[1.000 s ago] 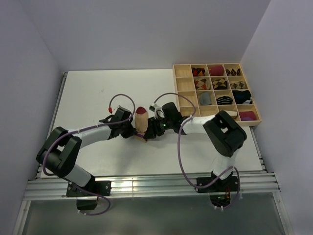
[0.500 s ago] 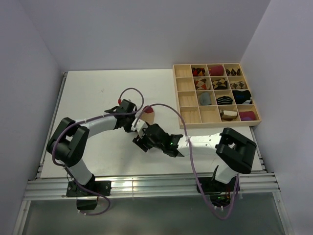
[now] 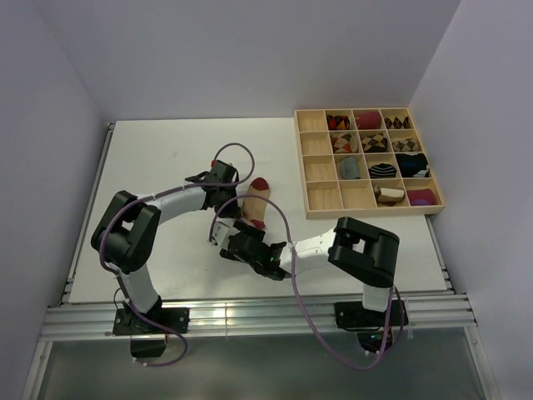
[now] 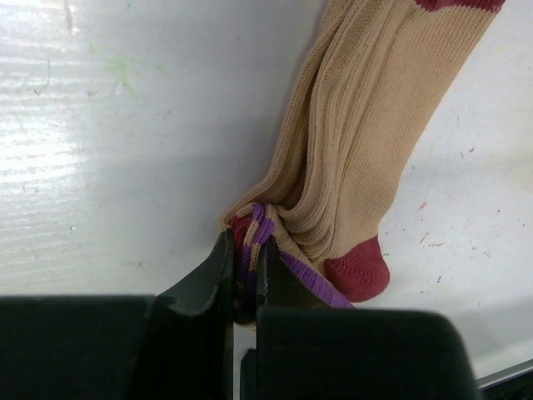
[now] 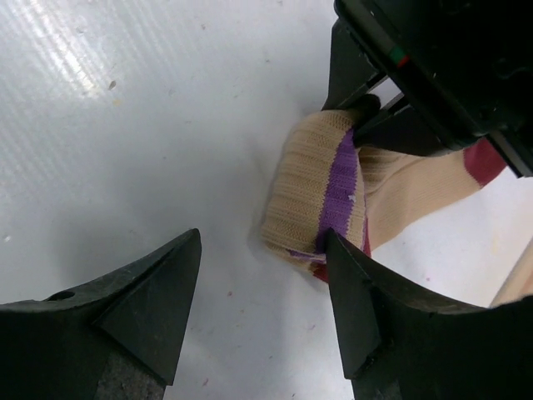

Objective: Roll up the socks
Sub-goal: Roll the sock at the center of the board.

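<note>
While tight on the beige sock [image 4: 358, 142], left gripper [image 4: 244, 250]; right gripper [image 5: 262, 246] agape.

Right gripper [image 5: 262, 239] released from beige sock [image 3: 256, 202], jaws wider, drawn back, left gripper [image 4: 244, 258] dragged sock farther out

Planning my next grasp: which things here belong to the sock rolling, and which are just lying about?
In the job: beige sock, left gripper pinching its cuff, right gripper open beside it.
Lying about: wooden tray, black bundle, magenta bundle, striped bundle.
</note>
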Tool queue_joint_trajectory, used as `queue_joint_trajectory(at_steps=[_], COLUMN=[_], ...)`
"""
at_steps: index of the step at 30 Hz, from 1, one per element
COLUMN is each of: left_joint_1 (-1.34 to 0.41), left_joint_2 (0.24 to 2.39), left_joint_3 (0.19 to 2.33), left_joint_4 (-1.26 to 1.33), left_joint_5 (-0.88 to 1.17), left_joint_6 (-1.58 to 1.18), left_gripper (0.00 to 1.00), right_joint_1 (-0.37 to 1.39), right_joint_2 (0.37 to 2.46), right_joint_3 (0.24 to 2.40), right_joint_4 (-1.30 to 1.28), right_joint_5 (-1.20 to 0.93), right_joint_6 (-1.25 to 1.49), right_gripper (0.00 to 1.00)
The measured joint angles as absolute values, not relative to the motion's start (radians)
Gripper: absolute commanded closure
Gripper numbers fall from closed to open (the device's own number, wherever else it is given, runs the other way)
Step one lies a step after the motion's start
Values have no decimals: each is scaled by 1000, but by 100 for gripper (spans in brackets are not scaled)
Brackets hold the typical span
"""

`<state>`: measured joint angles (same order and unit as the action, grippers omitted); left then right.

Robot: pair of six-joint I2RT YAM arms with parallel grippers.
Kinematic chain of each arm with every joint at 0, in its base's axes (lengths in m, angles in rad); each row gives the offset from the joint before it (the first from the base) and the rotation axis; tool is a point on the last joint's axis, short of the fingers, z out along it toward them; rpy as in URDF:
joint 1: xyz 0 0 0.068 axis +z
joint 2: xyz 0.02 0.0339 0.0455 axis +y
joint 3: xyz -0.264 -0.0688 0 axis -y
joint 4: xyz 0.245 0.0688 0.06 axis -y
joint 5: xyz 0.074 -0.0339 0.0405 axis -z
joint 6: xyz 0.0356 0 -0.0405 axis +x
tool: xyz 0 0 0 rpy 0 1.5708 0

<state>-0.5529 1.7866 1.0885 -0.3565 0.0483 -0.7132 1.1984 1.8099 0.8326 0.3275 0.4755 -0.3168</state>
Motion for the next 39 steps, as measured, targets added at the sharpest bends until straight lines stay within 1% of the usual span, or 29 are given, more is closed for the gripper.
queue_joint_trajectory(at_steps=[2,4,6,7,8,9,10,12,15,16,18,19,21,22,27,35,39], left_joint_1=[-553,-553,-553,-553,-553,-553,-553,-552,-551,-551,-552,-552,-551,-550,-524,-446,-440], left_joint_2=[1795,1798,1798,1798,1798,1798,1798,1798,1796,1795,1786,1776,1758,1744,1645,1381,1270], left_joint_3=[1100,1105,1106,1107,1107,1108,1108,1108,1108,1107,1101,1092,1080,1071,1015,822,718], left_joint_4=[-360,-361,-361,-361,-361,-361,-360,-356,-353,-353,-352,-351,-351,-351,-338,-279,-229], left_joint_5=[49,48,48,48,48,48,48,48,48,47,34,21,3,-8,-61,-122,-112], left_joint_6=[-699,-691,-680,-673,-667,-664,-657,-645,-630,-624,-614,-614,-616,-620,-667,-822,-872], left_gripper=[99,99,99,98,97,97,96,96,86,78,71,60,52,45,40,40,40], right_joint_1=[1204,1206,1207,1207,1207,1207,1207,1207,1203,1198,1182,1168,1138,1122,1040,923,862], right_joint_2=[1831,1854,1873,1884,1895,1906,1912,1913,1910,1905,1886,1872,1847,1836,1794,1781,1784], right_joint_3=[839,854,863,867,870,871,871,871,871,871,872,874,886,895,936,1015,1044], right_joint_4=[353,372,387,393,398,405,416,427,425,418,389,368,316,289,159,-14,-84], right_joint_5=[508,537,555,563,574,588,600,604,589,575,524,486,405,361,136,-231,-415], right_joint_6=[-337,-356,-369,-377,-384,-393,-397,-398,-391,-384,-366,-353,-325,-312,-249,-159,-123], right_gripper=[32,36,48,56,72,80,91,100,100,100,100,100,100,100,100,100,100])
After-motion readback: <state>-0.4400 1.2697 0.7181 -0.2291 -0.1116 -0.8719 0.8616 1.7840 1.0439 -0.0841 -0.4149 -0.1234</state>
